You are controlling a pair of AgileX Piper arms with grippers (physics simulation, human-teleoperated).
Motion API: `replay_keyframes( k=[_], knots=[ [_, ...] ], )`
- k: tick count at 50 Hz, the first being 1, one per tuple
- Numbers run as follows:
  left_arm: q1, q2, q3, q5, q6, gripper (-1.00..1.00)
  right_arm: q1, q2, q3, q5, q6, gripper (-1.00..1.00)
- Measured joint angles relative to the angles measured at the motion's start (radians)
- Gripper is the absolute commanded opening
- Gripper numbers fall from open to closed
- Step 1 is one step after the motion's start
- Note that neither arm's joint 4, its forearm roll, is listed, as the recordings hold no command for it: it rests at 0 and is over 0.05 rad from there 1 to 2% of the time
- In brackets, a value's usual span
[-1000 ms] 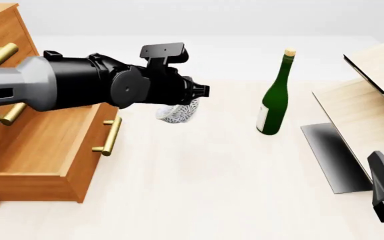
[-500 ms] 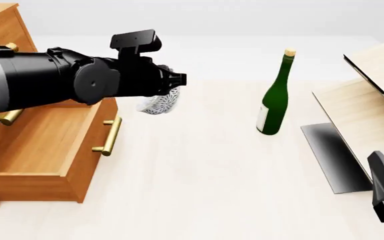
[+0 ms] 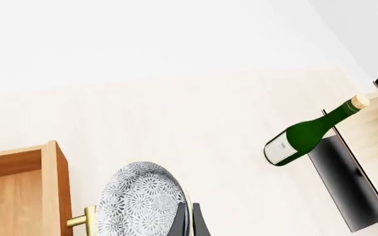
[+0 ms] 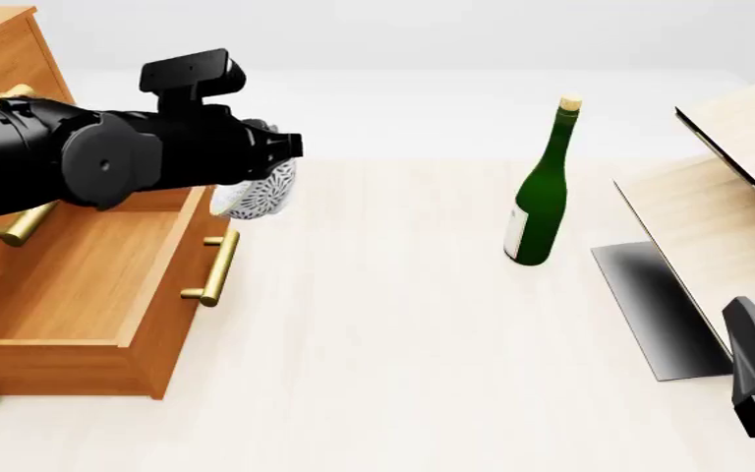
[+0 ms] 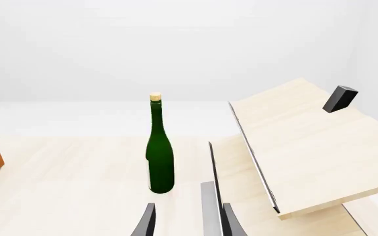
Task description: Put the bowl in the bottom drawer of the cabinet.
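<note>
Since the bowl looks like thin glazed ceramic, I'm treating it as light, stiff, slick and chippy, so no squeezing harder than needed. My left fingers are closed on its rim, pinching the wall edge-on, so it hangs tilted on its side rather than level. I'd say the rim is the only sensible spot to grab, since the foot is too narrow and the body too round. Right now it's in the air just past the front corner of the drawer, above the brass handle, not over the open box yet.

The drawer is pulled out and looks bare inside, with plenty of room. Its wooden floor is hard, so I'd guess a drop from height could crack the bowl; lower first, then let go.

The surface is pale wood. A green bottle stands well apart, with a slanted board further right. My right fingers sit slightly parted with nothing in them, near that board.
</note>
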Motion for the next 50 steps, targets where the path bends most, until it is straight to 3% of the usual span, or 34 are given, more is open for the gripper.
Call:
replay_keyframes(
  k=[50],
  knots=[
    [0.212, -0.205, 0.171, 0.017, 0.018, -1.0, 0.0, 0.0, 0.0, 0.0, 0.0, 1.0]
  ],
)
